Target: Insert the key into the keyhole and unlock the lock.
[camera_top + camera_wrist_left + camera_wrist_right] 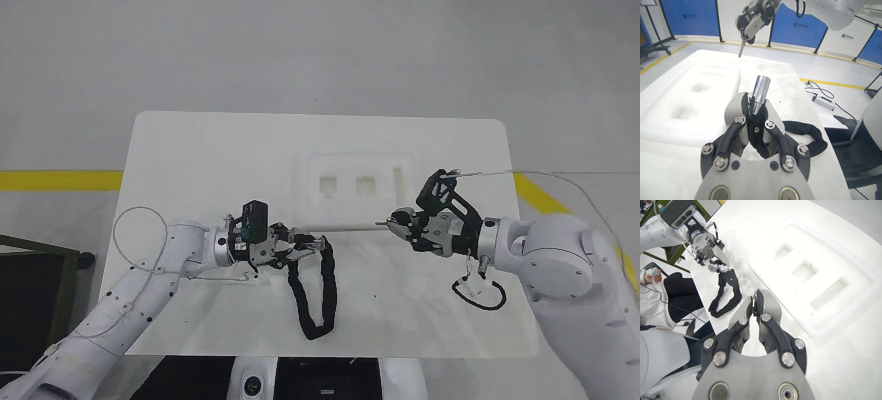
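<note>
My left gripper (288, 246) (755, 106) is shut on the lock where its black fabric-sleeved chain (318, 300) (810, 136) meets the chrome cylinder (310, 241) (760, 92). The cylinder's end faces the other arm and shows round in the right wrist view (712, 267). The chain (725, 298) hangs in a loop onto the table. My right gripper (396, 222) (753, 303) is shut on the key's head, and the thin metal key (355, 231) (741, 48) points at the cylinder. The key's tip stands apart from the keyhole.
A white foam tray (365, 160) (687, 72) (829, 247) with three rectangular recesses lies on the white table (200, 160) behind both grippers. The chain loop reaches close to the table's near edge.
</note>
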